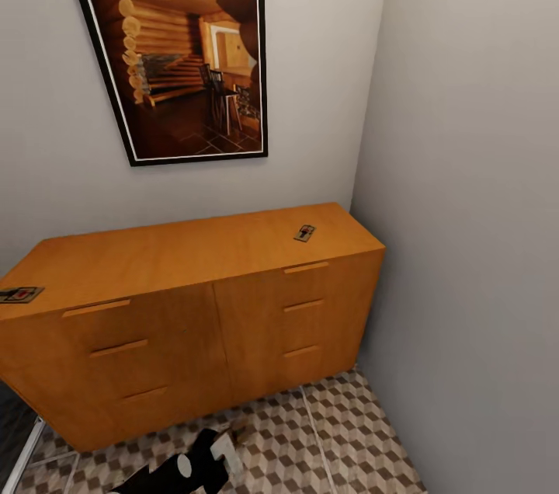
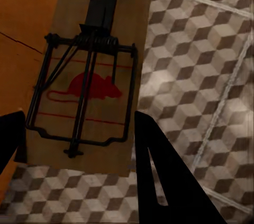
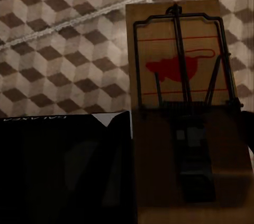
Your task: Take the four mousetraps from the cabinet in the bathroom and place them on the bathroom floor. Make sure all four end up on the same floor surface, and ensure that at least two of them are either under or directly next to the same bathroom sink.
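- My left claw clamps a flat brown wooden mousetrap — red mouse print up, over cube-patterned tile floor.
- My right claw grips another wooden trap.
- Two small traps sit on the orange-brown wooden cabinet — opposite ends.

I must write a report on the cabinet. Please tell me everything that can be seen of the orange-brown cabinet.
The cabinet is a long, low sideboard of smooth orange-brown wood. It has a flat top and a front of drawer fronts with slot-like handles, in two columns. It stands on the bathroom floor in a corner, its back to the wall under a framed picture. Two mousetraps lie flat on its top: one near the right end, one at the left edge.
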Controlling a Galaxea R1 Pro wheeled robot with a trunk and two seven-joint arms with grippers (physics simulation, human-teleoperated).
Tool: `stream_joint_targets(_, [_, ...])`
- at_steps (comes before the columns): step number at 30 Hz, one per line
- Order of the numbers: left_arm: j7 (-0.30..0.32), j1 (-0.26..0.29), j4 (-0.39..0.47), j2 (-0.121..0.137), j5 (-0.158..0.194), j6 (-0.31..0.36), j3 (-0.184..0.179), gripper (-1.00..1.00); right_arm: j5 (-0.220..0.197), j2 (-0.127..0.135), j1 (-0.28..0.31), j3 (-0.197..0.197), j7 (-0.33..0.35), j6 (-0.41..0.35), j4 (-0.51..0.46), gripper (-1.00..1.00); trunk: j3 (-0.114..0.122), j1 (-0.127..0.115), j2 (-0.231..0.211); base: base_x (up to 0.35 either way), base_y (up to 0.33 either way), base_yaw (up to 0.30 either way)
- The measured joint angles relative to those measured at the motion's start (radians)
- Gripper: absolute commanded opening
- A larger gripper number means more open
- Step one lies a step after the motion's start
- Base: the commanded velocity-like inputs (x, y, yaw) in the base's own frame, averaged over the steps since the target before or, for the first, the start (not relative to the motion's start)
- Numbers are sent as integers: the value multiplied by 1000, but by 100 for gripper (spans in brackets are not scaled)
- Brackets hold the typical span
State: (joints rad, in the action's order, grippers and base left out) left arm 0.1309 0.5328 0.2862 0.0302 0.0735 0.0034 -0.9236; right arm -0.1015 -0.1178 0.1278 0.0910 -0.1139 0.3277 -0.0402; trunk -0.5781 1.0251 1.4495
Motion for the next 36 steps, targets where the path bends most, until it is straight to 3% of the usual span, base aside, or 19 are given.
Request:
stream_joint_targets(3, [-7, -35, -47, 3, 12, -60, 4, -100, 2, 4, 0, 0, 1, 14, -8, -100, 0, 0, 0, 0, 0, 0])
stream_joint_targets(6, [-9, -67, -84, 6, 73, -105, 6, -100, 4, 5, 0, 1, 1, 50, -19, -100, 0, 0, 0, 0, 0, 0])
stream_joint_targets(8, [-16, -81, -104, 7, 140, -143, 7, -100, 5, 7, -1, 2, 1, 74, -23, -100, 0, 0, 0, 0, 0, 0])
stream_joint_targets(11, [-76, -109, -155, 8, 285, -241, 6, -100, 7, 22, -1, 3, 1, 107, -32, -100, 0, 0, 0, 0, 0, 0])
stream_joint_targets(14, [-121, -129, -185, 8, 353, -323, 9, -100, 18, 26, -1, 5, -1, 111, -81, -100, 0, 0, 0, 0, 0, 0])
stream_joint_targets(19, [-147, -160, -255, 4, 405, -534, 10, -100, 51, 31, -1, 5, -26, 57, -203, -100, 0, 0, 0, 0, 0, 0])
stream_joint_targets(21, [-150, -163, -286, 2, 427, -580, 11, -100, 66, 31, 0, 5, -44, 10, -235, -100, 0, 0, 0, 0, 0, 0])
stream_joint_targets(24, [-151, -167, -315, 2, 514, -619, 11, -100, 103, 31, 2, 5, -63, -64, -288, -100, 0, 0, 0, 0, 0, 0])
stream_joint_targets(26, [-151, -168, -327, 3, 621, -631, 13, -100, 139, 31, 3, 6, -69, -91, -335, -100, 0, 0, 0, 0, 0, 0])
stream_joint_targets(27, [-151, -168, -330, 4, 646, -633, 11, -100, 147, 31, 3, 6, -70, -95, -348, -100, 0, 0, 0, 0, 0, 0])
stream_joint_targets(30, [-150, -169, -345, 11, 766, -683, 12, -100, 182, 32, 3, 8, -72, -107, -402, -100, 0, 0, 0, 0, 0, 0])
stream_joint_targets(33, [-152, -180, -353, 27, 824, -784, 12, -100, 192, 32, 4, 8, -73, -111, -427, -100, 0, 0, 0, 0, 0, 0])
stream_joint_targets(36, [-152, -201, -356, 34, 873, -835, 10, -100, 197, 32, 11, 9, -76, -124, -454, -100, 0, 0, 0, 0, 0, 0])
